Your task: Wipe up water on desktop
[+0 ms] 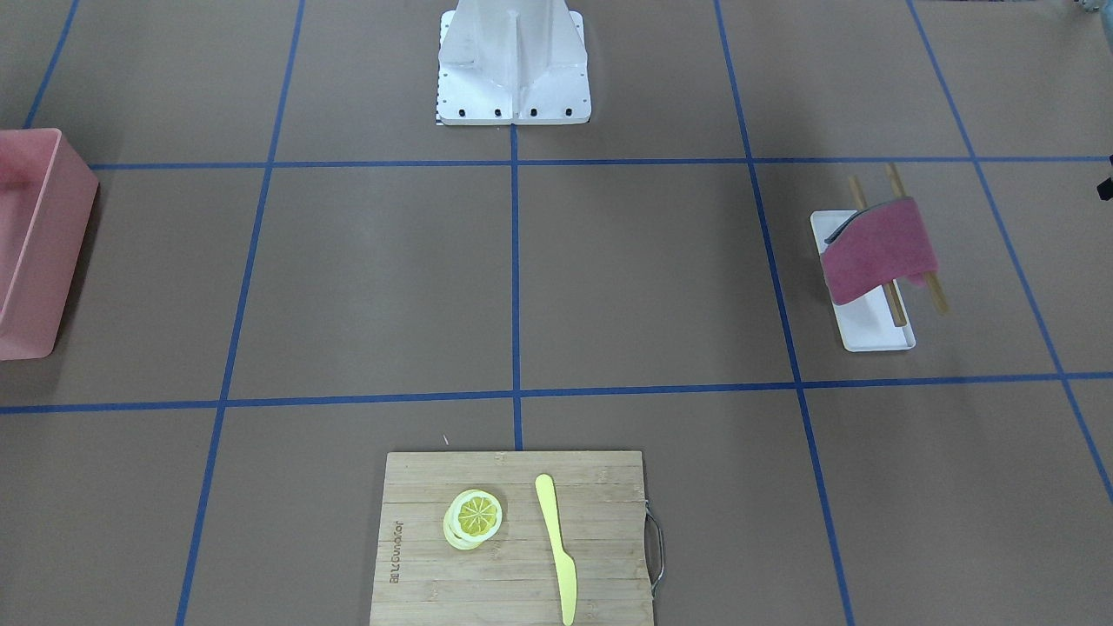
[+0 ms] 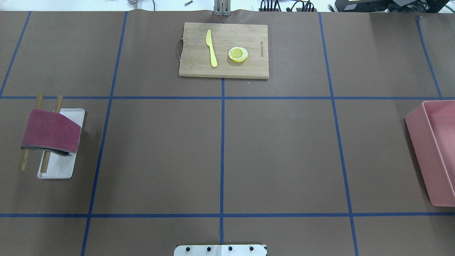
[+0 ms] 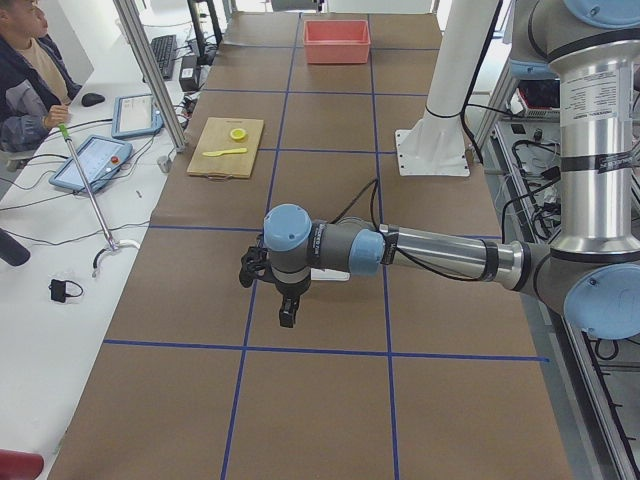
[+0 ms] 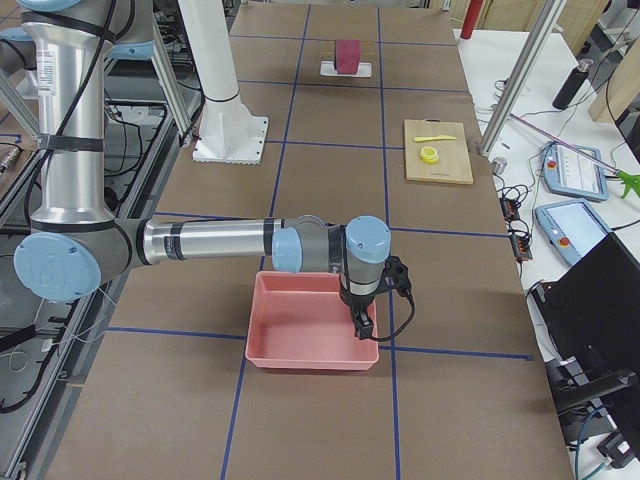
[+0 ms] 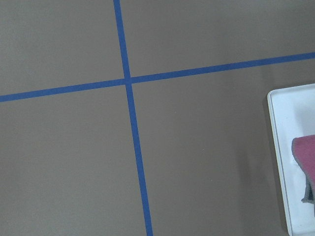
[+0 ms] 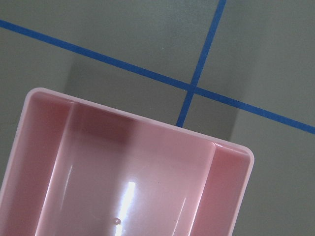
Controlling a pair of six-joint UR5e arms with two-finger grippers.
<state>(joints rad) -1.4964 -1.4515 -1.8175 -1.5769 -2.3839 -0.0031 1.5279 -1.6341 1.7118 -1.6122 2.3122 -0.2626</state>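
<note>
The desktop [image 2: 277,149] is matte brown with blue tape lines; I see no water on it. A maroon cloth [image 2: 51,132] hangs over two wooden sticks above a small white tray [image 2: 60,167] at my left. My left gripper [image 3: 288,312] shows only in the exterior left view, pointing down beside that tray; I cannot tell if it is open. My right gripper [image 4: 362,325] shows only in the exterior right view, above a pink bin [image 4: 300,330]; I cannot tell its state. The left wrist view shows the tray's edge [image 5: 280,147] and the cloth [image 5: 306,152].
The pink bin [image 2: 435,149] sits at my right edge. A bamboo cutting board [image 2: 199,67] at the far middle carries a yellow knife [image 2: 212,48] and lemon slices [image 2: 237,54]. The white robot base [image 1: 513,78] stands at the near middle.
</note>
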